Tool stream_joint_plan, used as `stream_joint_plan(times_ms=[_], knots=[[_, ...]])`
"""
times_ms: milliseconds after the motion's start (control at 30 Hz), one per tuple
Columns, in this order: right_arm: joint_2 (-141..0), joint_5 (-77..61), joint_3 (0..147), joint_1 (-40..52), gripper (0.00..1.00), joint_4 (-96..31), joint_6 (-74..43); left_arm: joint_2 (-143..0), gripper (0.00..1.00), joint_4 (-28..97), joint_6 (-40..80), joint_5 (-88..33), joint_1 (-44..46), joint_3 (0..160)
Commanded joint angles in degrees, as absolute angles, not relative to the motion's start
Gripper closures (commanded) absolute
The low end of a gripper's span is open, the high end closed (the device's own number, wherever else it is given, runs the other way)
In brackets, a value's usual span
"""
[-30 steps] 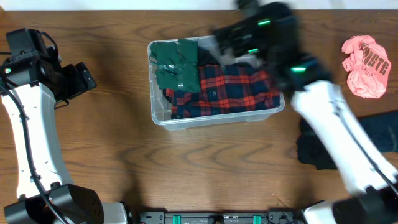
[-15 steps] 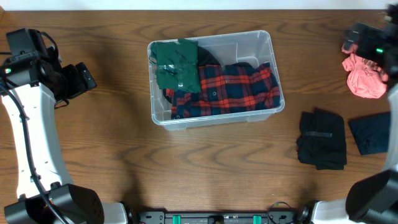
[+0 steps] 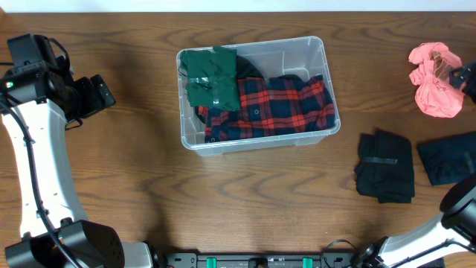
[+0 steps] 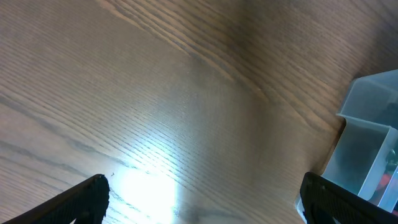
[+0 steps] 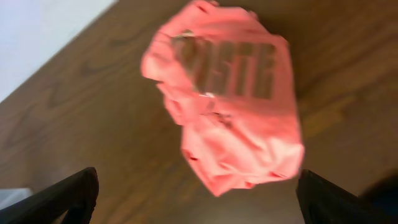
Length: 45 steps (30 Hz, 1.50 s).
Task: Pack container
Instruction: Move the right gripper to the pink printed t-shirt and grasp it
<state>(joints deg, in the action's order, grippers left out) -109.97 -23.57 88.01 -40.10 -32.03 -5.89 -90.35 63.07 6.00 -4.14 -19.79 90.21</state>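
The clear plastic container [image 3: 316, 53] stands at the table's middle and holds a green garment [image 3: 212, 76] and a red plaid shirt [image 3: 279, 108]. Its corner shows in the left wrist view [image 4: 364, 140]. A crumpled pink shirt [image 3: 435, 80] lies at the far right, also in the right wrist view [image 5: 233, 99]. My right gripper [image 5: 198, 202] is open and empty above the pink shirt; in the overhead view it is at the right edge [image 3: 467, 74]. My left gripper [image 4: 202, 205] is open and empty over bare wood, left of the container.
A folded black garment [image 3: 385, 167] and a dark navy garment [image 3: 445, 161] lie on the wood table right of the container. The left arm [image 3: 37, 149] stands along the left side.
My right arm swung from above the container out to the far right edge, over the pink shirt. The left arm has not moved.
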Motion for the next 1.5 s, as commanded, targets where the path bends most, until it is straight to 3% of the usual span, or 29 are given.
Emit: stream_joint_plan(times_ms=[0,500,700,967,1267,1333,1433,1467], knots=[[-111.96,-23.49,87.88,-42.37,0.01,-31.64,-6.52,-90.72,0.02,63.40,6.13,-4.27,-19.97,89.45],[-121.95,-19.70,87.88,-43.05,0.03,-26.61,-7.97,-90.72,0.02,64.29,6.13,-4.27,-19.97,89.45],[-123.72,-19.68,87.88,-42.13,0.14,-23.81,-8.14,-90.72,0.02,64.27,6.13,-4.25,-19.97,89.45],[-126.65,-19.49,87.88,-38.79,0.21,-19.46,-9.34,-90.72,0.02,64.29,6.13,-4.25,-19.97,89.45],[-129.05,-17.98,87.88,-37.32,0.49,-18.33,-10.26,-90.72,0.02,64.27,6.13,-4.25,-19.97,89.45],[-129.19,-17.78,87.88,-37.34,0.62,-18.92,-10.24,-90.72,0.02,64.27,6.13,-4.27,-19.97,89.45],[-129.12,-17.87,87.90,-37.43,0.97,-19.99,-10.26,-90.72,0.02,64.27,6.13,-4.27,-19.97,89.45],[-128.97,-18.50,87.92,-37.41,0.99,-20.45,-10.26,-90.72,0.02,64.27,6.13,-4.27,-19.97,89.45]])
